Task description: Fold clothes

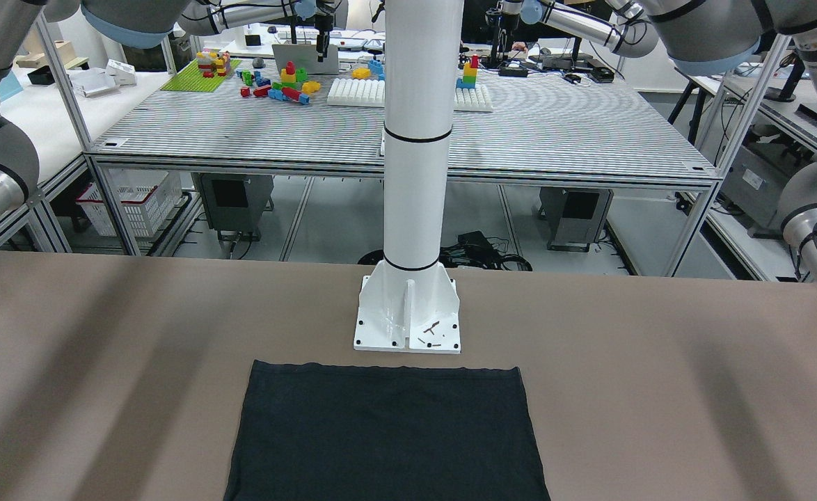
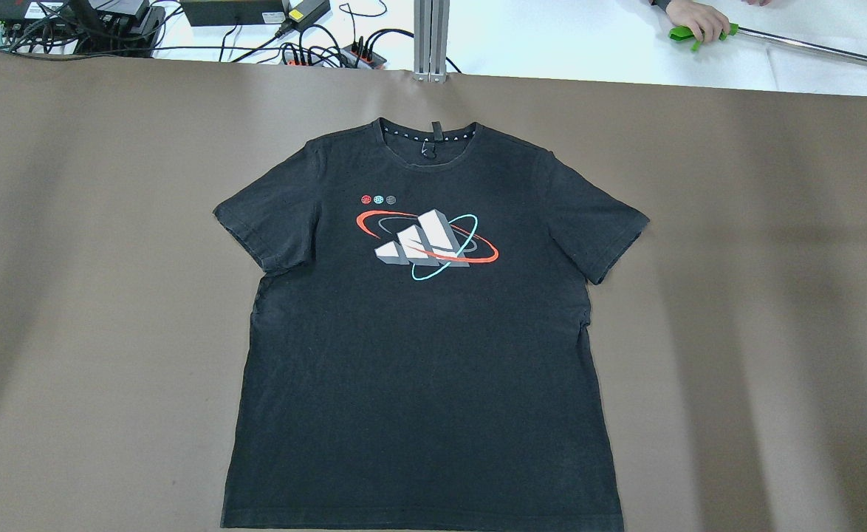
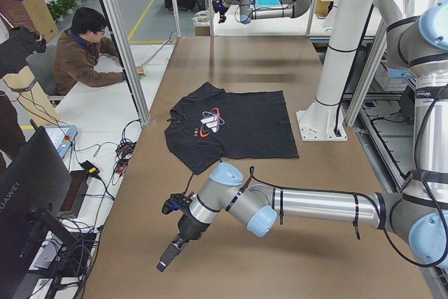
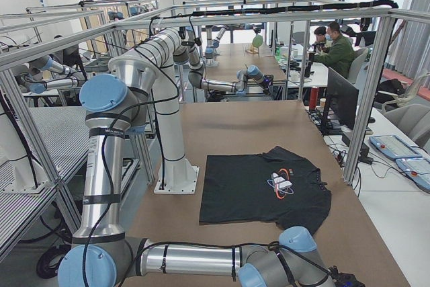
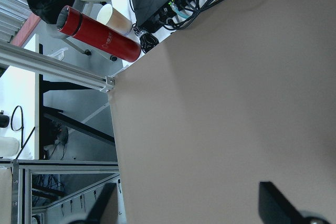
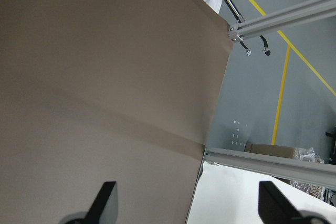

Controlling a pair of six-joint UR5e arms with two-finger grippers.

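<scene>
Both claws wide open and empty; T-shirt flat mid-table, no fold begun.

Left gripper (image 5: 191, 211): fingers spread wide with nothing between them, over bare table (image 2: 773, 295) near its edge; a red flask (image 5: 100, 34) shows beyond. Right gripper (image 6: 189, 205): the same, fully apart and empty, over a bare corner at the opposite end. Both are well apart from the black T-shirt (image 2: 419, 355), which lies flat at the centre, print up and sleeves spread. Its hem is just beside the white pillar base (image 1: 408, 313) and its collar is toward the operators' side. The arms are probably parked at the ends to leave the shirt in plain view. Laid flat like this, it offers sleeves and hem for a first fold.
</scene>
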